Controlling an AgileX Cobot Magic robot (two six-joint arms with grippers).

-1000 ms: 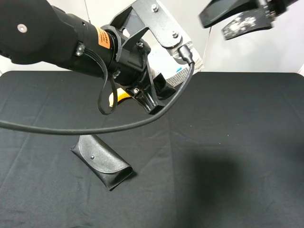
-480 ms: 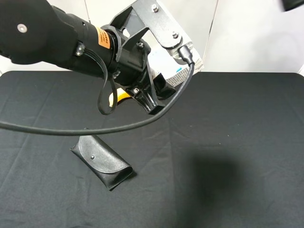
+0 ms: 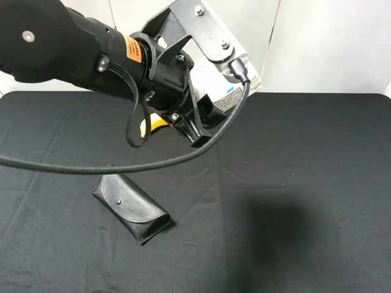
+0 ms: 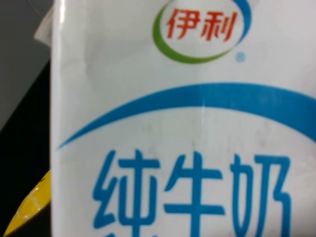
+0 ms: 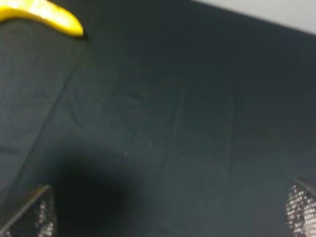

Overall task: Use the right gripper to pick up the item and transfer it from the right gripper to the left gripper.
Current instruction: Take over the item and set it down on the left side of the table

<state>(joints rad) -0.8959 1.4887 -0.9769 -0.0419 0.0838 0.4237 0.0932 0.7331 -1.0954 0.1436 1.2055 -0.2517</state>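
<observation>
Banana (image 5: 49, 16) near milk carton (image 4: 173, 123), glasses case (image 3: 130, 209) well apart.

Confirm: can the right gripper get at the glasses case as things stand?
Probably yes. The right gripper is open and empty; the glasses case lies alone on the cloth, though the left arm's cable hangs nearby.

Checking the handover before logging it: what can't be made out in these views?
- White milk carton with blue characters: exterior high, mostly hidden behind the bulky black left arm; left wrist, cropped by the frame.
- Yellow banana: exterior high, mostly covered by that arm.
- Right gripper: outside exterior high; right wrist shows only blurred fingertips at the edge.
</observation>
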